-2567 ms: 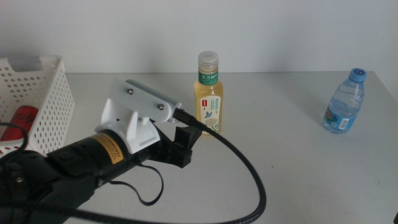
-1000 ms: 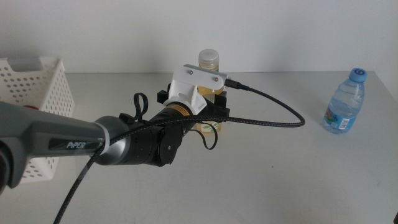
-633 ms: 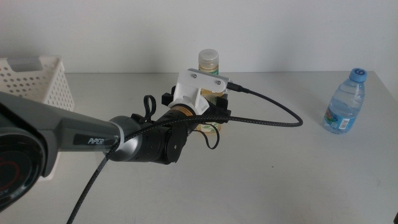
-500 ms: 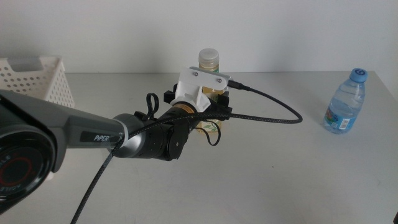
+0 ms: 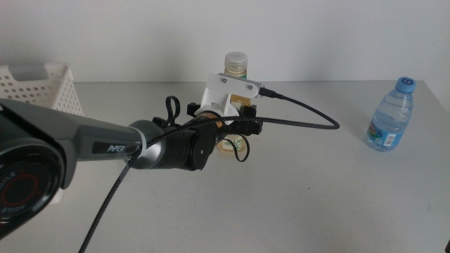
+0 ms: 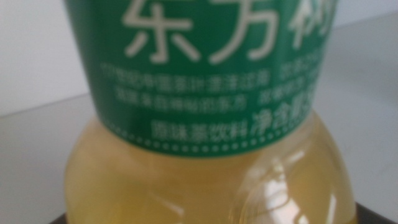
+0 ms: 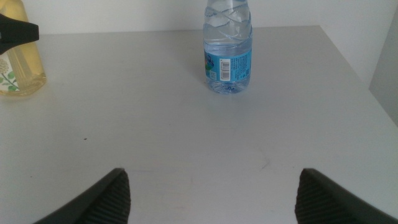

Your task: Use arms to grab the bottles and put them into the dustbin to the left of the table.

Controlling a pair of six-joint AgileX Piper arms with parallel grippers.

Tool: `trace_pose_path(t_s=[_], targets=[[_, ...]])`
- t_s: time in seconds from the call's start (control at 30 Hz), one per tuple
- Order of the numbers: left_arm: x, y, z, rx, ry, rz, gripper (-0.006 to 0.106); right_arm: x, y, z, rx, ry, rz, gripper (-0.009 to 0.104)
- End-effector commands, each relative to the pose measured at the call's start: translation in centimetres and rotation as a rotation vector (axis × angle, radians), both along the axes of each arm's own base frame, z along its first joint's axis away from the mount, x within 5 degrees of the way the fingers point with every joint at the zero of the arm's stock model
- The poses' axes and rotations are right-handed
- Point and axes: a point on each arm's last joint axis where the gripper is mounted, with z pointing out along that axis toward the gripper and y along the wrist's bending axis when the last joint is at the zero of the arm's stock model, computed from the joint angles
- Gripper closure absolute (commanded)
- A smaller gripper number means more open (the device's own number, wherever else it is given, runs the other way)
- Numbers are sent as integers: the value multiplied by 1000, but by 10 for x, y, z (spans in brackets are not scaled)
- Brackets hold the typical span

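Note:
The tall tea bottle stands at the back middle of the table. My left gripper has come in from the left and is closed on its body, one black finger on each side. In the left wrist view the bottle fills the frame with its green label and yellowish tea. The small blue-capped water bottle stands upright at the far right. My right gripper is open and empty, low over the table, well short of the water bottle.
The white perforated dustbin sits at the far left, mostly behind my left arm. A black cable loops from the left wrist camera out over the table. The table's right edge runs just past the water bottle.
My left arm has swung from the near left up to the tea bottle and pushed forward until the gripper straddles it. The water bottle has not moved.

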Motion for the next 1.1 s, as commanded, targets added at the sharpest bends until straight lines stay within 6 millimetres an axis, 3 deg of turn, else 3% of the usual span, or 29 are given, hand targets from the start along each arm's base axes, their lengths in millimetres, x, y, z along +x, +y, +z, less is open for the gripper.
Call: trace_pose_path(t_s=[0.0,0.17,0.4,0.57,0.93,1.07], targets=[[-1,4,57,-50,-106,3,67,0,-1,11,-14,-102,-13,27],[-14,12,90,-58,-32,-25,90,0,-1,11,-14,-102,-13,27],[-37,46,146,-21,66,-61,95,0,-1,11,-14,-102,-13,27],[-53,94,179,-4,177,-26,95,0,-1,11,-14,-102,-13,27],[-60,216,247,137,403,169,95,0,-1,11,-14,-102,-13,27],[-59,254,253,228,403,317,95,0,-1,11,-14,-102,-13,27]])
